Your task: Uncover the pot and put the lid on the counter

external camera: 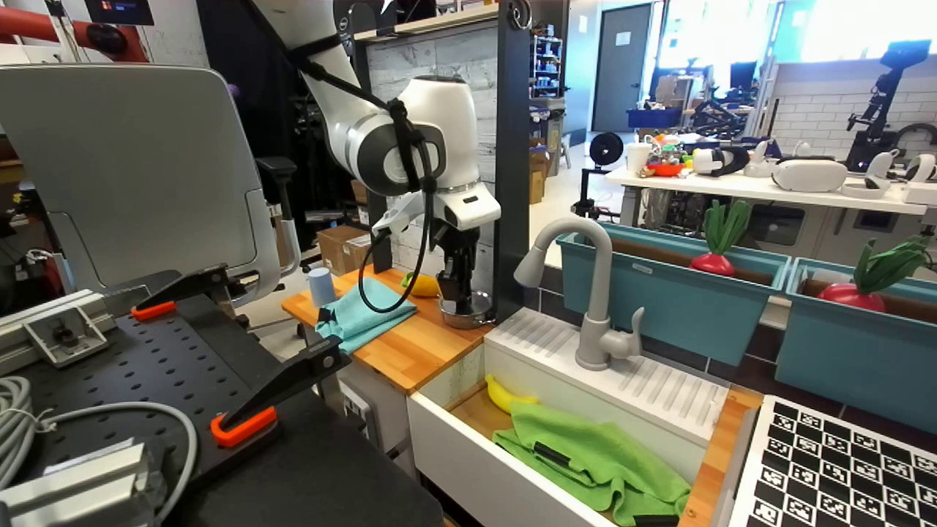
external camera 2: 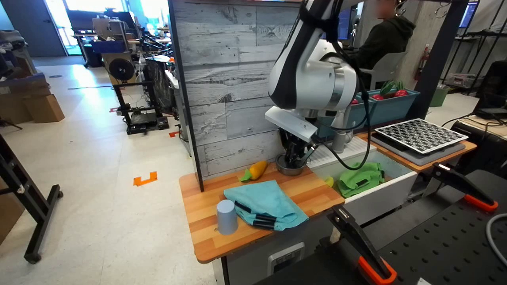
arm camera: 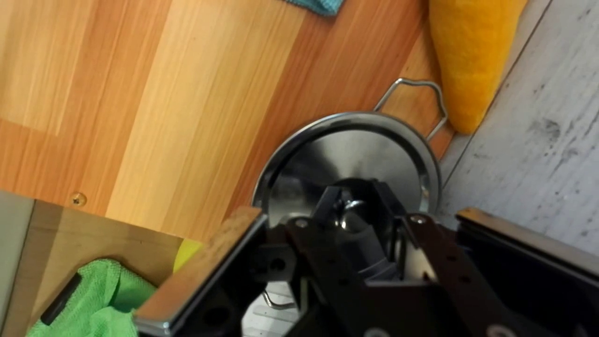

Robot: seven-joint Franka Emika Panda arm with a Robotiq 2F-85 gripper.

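The metal pot (external camera: 466,320) stands at the back corner of the wooden counter (external camera: 413,348), close to the sink; both also show in an exterior view (external camera 2: 291,171). One wire handle (arm camera: 423,83) of the pot points toward the yellow vegetable. The shiny round lid (arm camera: 360,147) lies on the pot. My gripper (arm camera: 359,199) points down over the lid, its fingers drawn close together on either side of the lid's silver knob (arm camera: 358,184). The knob fills the gap between the fingertips. In both exterior views the arm and fingers hide the knob.
A yellow vegetable (external camera 2: 258,170) lies beside the pot against the wood-look wall panel (external camera 2: 237,87). A blue cloth (external camera 2: 273,204) and an upturned cup (external camera 2: 227,217) are on the counter. The white sink (external camera: 468,461) holds a green cloth (external camera: 596,454) and banana (external camera: 505,395). A faucet (external camera: 599,293) rises nearby.
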